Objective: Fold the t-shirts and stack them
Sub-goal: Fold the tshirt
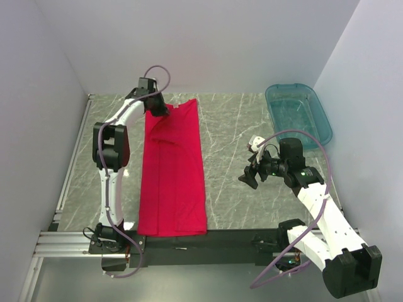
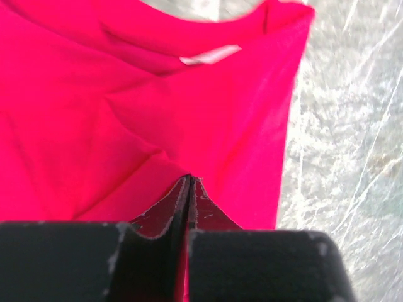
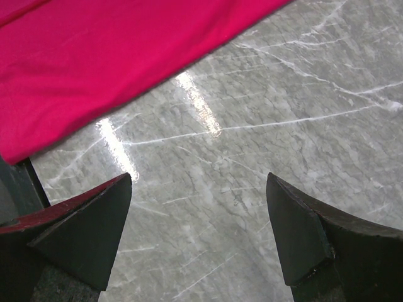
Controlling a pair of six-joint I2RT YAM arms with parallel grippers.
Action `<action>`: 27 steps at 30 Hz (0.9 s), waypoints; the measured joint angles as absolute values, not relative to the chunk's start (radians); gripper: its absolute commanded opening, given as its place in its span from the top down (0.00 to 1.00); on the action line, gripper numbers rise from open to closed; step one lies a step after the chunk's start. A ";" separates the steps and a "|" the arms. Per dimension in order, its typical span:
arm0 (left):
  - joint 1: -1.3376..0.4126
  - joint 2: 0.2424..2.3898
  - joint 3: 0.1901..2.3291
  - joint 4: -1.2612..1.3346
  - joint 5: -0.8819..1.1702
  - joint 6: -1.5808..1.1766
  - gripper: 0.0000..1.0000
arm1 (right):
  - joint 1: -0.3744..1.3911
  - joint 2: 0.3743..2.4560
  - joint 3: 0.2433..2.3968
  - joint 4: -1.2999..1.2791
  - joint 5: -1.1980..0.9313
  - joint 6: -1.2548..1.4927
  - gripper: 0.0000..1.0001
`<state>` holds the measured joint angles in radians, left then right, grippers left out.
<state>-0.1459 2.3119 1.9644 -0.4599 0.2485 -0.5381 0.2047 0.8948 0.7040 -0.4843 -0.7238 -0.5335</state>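
Fabric of 1 red t-shirt [image 1: 173, 176] is lying in a long folded strip on the marble table [image 1: 233, 189] in the top view, running from 12 o'clock to 6 o'clock on the left half of the surface. At the strip's 11 o'clock corner, the left gripper [image 1: 157, 108] is pressing into the collar end, and the cloth there is rising in creases toward it. The right gripper [image 1: 252, 173] is hovering over bare table at 3 o'clock of the shirt, well apart from it. A teal plastic bin [image 1: 299, 113] is sitting at 2 o'clock, near the far right corner.

In the left wrist view, the left gripper [image 2: 189, 182] is showing its jaws pressed together with no gap, and folds of the t-shirt [image 2: 94, 126] are converging on the tips, so it is pinching the cloth. A small white neck label [image 2: 210, 55] is showing at 12 o'clock, and the table [image 2: 340, 157] at 3 o'clock.

In the right wrist view, the right gripper [image 3: 199, 182] is holding its 2 fingers wide apart with nothing between them. Only the table [image 3: 283, 113] is lying below, while the t-shirt [image 3: 94, 63] is filling the 10 o'clock corner.
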 measured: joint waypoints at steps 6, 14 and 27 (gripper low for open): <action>-0.195 2.318 1.984 -0.504 0.247 -0.535 0.70 | 0.205 0.904 0.704 -0.488 -0.724 -0.537 0.07; -0.221 2.315 1.991 -0.499 0.262 -0.534 0.55 | 0.205 0.906 0.704 -0.489 -0.724 -0.540 0.07; -0.217 1.990 1.679 -0.345 0.270 -0.412 0.46 | 0.205 0.921 0.704 -0.495 -0.723 -0.542 0.07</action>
<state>-0.2169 1.9896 1.6791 -0.3450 0.2695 -0.4122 0.2047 0.9211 0.7044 -0.4950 -0.7235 -0.5415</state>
